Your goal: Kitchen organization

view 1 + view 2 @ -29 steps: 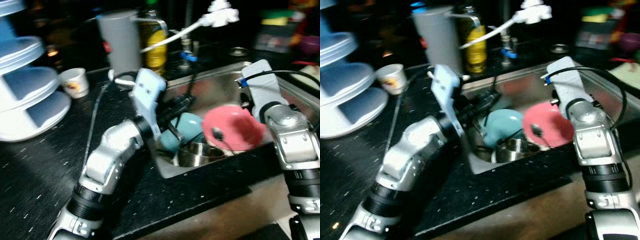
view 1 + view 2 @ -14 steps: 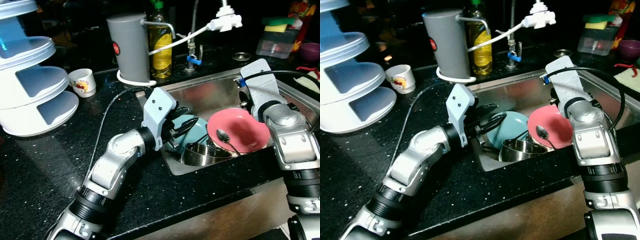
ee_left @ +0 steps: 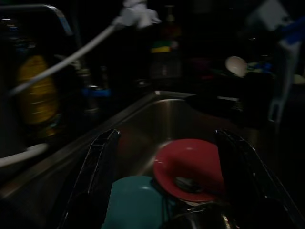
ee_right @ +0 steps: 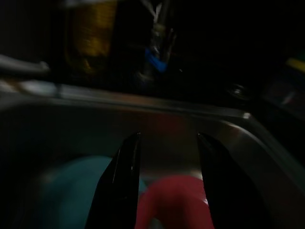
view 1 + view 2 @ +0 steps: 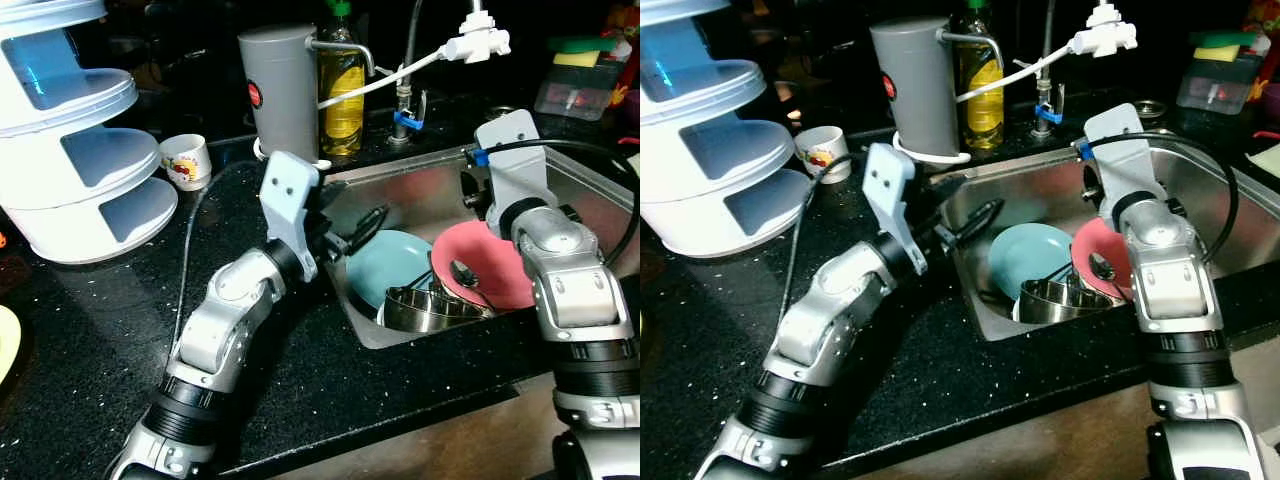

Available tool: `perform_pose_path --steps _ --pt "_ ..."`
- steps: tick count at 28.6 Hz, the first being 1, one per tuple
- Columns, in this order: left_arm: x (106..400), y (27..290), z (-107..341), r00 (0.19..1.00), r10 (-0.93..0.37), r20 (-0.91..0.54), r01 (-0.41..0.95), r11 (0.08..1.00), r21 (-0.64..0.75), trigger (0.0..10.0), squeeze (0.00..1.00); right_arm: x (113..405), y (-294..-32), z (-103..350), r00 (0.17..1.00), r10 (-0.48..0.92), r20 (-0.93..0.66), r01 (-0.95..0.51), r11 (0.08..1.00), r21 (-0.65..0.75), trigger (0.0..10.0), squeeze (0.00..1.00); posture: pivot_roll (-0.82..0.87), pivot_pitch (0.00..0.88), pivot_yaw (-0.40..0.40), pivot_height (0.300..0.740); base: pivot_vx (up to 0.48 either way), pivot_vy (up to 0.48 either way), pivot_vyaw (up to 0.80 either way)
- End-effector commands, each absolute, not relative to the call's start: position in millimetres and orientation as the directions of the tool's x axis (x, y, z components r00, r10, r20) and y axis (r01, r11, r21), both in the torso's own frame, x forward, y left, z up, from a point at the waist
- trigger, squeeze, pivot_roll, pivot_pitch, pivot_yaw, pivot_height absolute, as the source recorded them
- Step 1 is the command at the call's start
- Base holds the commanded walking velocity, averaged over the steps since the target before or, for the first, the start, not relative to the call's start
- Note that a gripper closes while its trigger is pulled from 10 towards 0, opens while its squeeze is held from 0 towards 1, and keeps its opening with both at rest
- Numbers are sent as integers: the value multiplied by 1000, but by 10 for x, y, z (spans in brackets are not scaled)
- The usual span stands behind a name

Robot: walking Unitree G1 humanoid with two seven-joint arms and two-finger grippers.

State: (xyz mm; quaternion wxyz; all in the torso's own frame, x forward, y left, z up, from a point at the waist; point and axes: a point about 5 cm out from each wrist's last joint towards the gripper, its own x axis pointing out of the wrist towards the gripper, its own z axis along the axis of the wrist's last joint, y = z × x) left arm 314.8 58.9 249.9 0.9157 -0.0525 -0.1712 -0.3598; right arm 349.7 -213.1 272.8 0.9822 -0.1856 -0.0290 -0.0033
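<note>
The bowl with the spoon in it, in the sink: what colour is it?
The bowl is pink, almost red. It shows best in the left eye view, with the spoon lying in it.

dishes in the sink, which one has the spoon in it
The pink bowl, rightmost in the sink; the spoon lies in it. The teal plate and steel bowl hold none.
</note>
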Motion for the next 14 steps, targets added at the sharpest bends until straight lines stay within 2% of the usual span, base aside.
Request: perform_pose_path --steps 1,5,14 --pt "3148 649 2495 710 -614 344 656 755 -6 10000 0 3482 -2097 2716 996 22 81 3 953 -303 10000 0 -84 0 80 740 0 0 0" --pt "3125 716 2490 724 -601 338 644 765 -18 10000 0 3488 -2013 2643 993 63 103 -42 981 -191 10000 0 -76 0 78 740 -322 0 0" --pt "3106 735 2506 729 -596 336 636 771 -13 10000 0 3490 -1892 2703 977 115 178 -102 992 -81 10000 0 -71 0 74 740 -327 0 0"
